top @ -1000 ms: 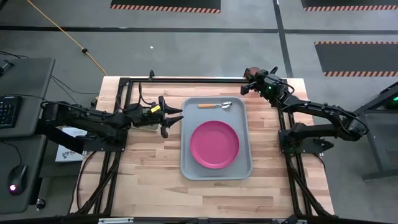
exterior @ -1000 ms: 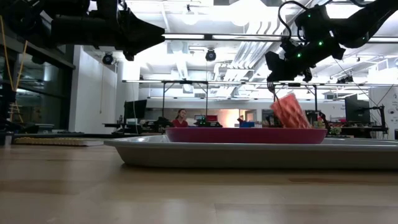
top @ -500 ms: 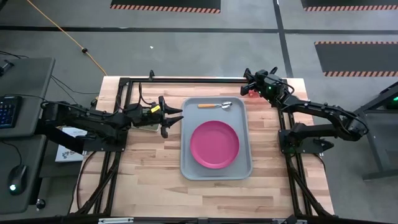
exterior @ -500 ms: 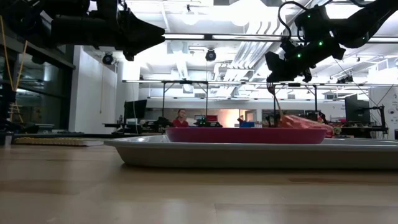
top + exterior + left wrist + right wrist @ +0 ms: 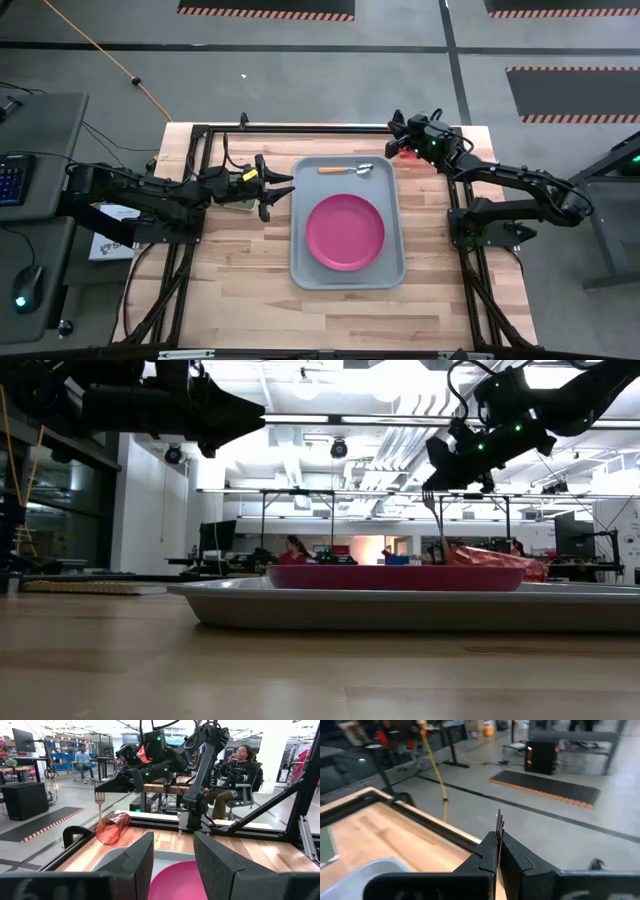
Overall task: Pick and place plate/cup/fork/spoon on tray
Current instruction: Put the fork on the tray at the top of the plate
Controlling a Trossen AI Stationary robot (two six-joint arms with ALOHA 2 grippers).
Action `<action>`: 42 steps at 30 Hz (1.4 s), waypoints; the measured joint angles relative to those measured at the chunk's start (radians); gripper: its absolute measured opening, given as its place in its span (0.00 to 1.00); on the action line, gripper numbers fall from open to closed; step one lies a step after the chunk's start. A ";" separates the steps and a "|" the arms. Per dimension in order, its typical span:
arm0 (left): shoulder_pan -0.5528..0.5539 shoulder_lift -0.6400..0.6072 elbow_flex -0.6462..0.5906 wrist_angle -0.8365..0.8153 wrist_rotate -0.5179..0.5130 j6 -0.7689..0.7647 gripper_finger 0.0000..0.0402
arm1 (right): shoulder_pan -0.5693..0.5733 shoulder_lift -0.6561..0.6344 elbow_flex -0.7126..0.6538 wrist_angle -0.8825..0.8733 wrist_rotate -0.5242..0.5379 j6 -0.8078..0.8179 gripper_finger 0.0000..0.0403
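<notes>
The magenta plate point(image 5: 345, 232) lies flat on the grey-blue tray point(image 5: 300, 270). A spoon point(image 5: 345, 169) with an orange handle lies at the tray's far end. The red-orange cup point(image 5: 112, 827) lies on its side on the table just past the tray's far right corner; it also shows in the high view point(image 5: 404, 152) and the low view point(image 5: 490, 556). My right gripper point(image 5: 432, 485) hovers above the cup, shut on a fork point(image 5: 99, 805). My left gripper point(image 5: 285, 188) is open and empty, above the table beside the tray's left rim. My right gripper pinches the fork at its tine end between its two fingers. The tines point(image 5: 498, 819) stick out just past the fingertips. The orange handle point(image 5: 100, 817) hangs down from the hold, clear of the table, its free end close above the lying cup. Whether the handle touches the cup, I cannot tell.
A black metal frame point(image 5: 300, 129) runs along the table's far edge and its sides. Bare wood lies on the near side of the tray point(image 5: 250, 300). People sit in the room beyond the table point(image 5: 240, 770).
The cup stood tilted under my right gripper a second ago. It has tipped over and now lies on its side on the table. My right gripper still holds the fork above it.
</notes>
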 joint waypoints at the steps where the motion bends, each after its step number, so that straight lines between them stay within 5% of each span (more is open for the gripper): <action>1: 0.000 0.000 0.000 0.000 0.000 0.000 0.33 | 0.013 -0.008 0.000 0.001 -0.003 -0.008 0.00; 5: 0.000 0.000 0.000 0.000 0.000 0.001 0.33 | 0.071 -0.054 0.000 0.003 -0.028 -0.030 0.00; 15: 0.000 0.004 0.000 0.006 0.000 0.028 0.33 | 0.285 -0.071 0.000 0.052 -0.296 0.022 0.00; 25: -0.032 0.132 0.020 0.096 0.003 0.124 0.34 | 0.518 0.018 0.000 0.300 -0.303 0.088 0.00; 42: -0.092 0.496 0.307 0.002 -0.032 0.194 0.61 | 0.617 0.210 0.000 0.514 -0.290 0.127 0.00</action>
